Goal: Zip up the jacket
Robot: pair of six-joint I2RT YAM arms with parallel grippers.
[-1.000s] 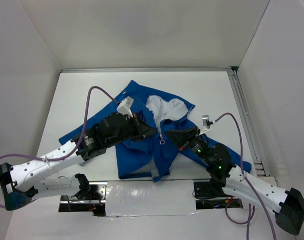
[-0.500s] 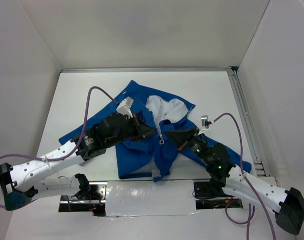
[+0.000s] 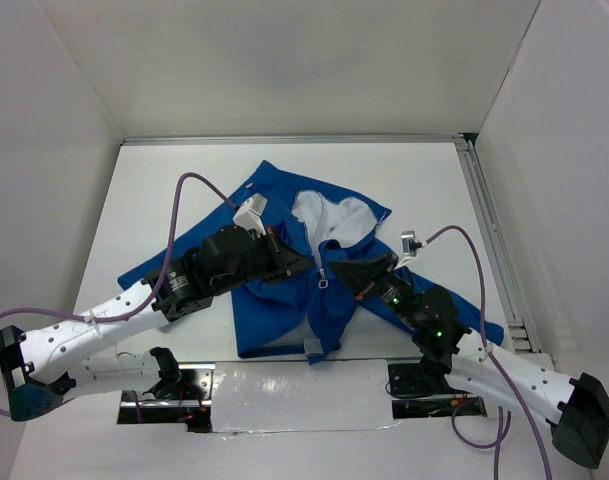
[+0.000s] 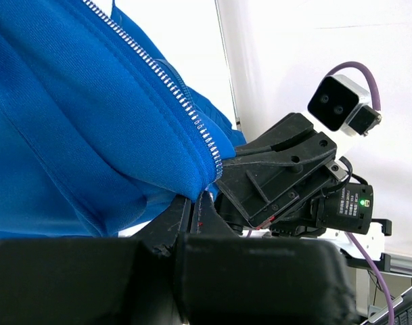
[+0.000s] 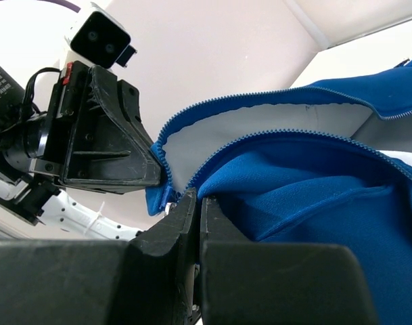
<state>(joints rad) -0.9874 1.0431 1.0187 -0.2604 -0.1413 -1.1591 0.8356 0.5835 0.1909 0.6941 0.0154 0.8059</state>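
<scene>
A: Where is the jacket (image 3: 274, 315)?
B: In the middle of the worktop (image 3: 164, 200), collar toward the far edge, white lining (image 3: 346, 215) showing.
A: And the left gripper (image 3: 306, 263)?
B: Clenched on one zipper edge at the chest.
A: The right gripper (image 3: 338, 268)?
B: Pinching the opposite zipper edge, just beside the left one, tips facing each other.

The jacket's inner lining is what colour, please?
White lining, clearest in the top external view.
</scene>
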